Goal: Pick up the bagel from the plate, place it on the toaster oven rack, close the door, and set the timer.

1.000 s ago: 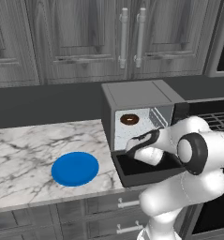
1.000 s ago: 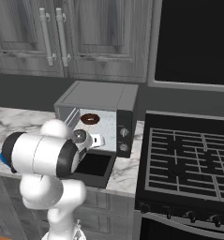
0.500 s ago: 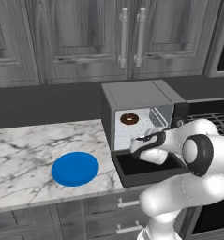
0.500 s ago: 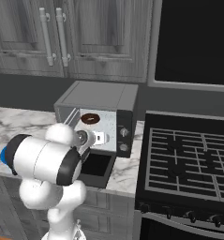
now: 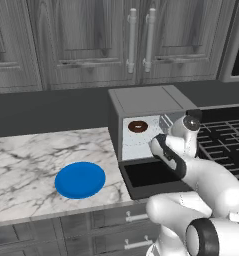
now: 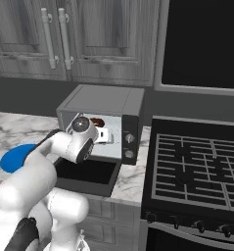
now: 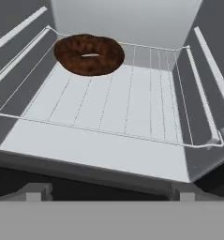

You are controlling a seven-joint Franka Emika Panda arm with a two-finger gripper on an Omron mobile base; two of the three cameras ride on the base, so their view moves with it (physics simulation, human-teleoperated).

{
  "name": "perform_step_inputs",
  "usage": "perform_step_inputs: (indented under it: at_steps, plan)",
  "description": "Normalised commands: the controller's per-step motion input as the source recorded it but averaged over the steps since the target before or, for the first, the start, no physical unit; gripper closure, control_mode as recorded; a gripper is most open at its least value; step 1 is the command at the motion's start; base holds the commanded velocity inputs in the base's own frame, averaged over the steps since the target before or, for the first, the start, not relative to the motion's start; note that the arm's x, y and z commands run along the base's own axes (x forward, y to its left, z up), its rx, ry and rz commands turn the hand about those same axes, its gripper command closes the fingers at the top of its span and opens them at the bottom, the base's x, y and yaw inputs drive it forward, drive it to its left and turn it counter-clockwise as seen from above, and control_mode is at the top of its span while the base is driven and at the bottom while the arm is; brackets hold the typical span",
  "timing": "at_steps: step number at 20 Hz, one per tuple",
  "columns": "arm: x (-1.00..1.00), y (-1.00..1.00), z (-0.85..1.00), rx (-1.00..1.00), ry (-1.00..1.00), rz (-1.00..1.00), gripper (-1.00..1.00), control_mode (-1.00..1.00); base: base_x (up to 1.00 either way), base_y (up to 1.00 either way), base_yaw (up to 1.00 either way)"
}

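You have the toaster oven (image 5: 146, 102) standing open on the marble counter (image 5: 26, 165), its door (image 5: 153, 176) dropped flat toward you. The plate (image 5: 80, 179) lies bare on the counter, well left of the oven. Inside, the toaster oven rack (image 7: 132, 108) carries the bagel (image 7: 89, 54), resting at the rack's far left corner in the hand view. So the placing step looks done; closing the door and setting the timer remain.

Compared with a second ago, your gripper has risen slightly at the oven mouth and your elbow has folded lower in the base views, while the bagel and plate sit as before. Your gripper (image 6: 105, 136) hangs just outside the opening, jaws spread wide with nothing between them.
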Motion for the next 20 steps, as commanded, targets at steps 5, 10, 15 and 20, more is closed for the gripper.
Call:
perform_step_inputs:
  at_steps: [5,10,15,20]
  plan:
    - [-0.92,0.00,0.14,0.00,0.05,0.00,-1.00,-1.00,0.00,0.00,0.00]
    - [-0.74,0.01,0.03,0.00,0.00,0.00,-1.00,-1.00,0.00,0.00,0.00]
    - [-0.55,0.09,0.48,-0.01,0.00,0.00,-1.00,-1.00,0.00,0.00,0.00]
    - [-0.50,0.11,0.59,-0.07,0.03,0.01,-1.00,-1.00,0.00,0.00,0.00]
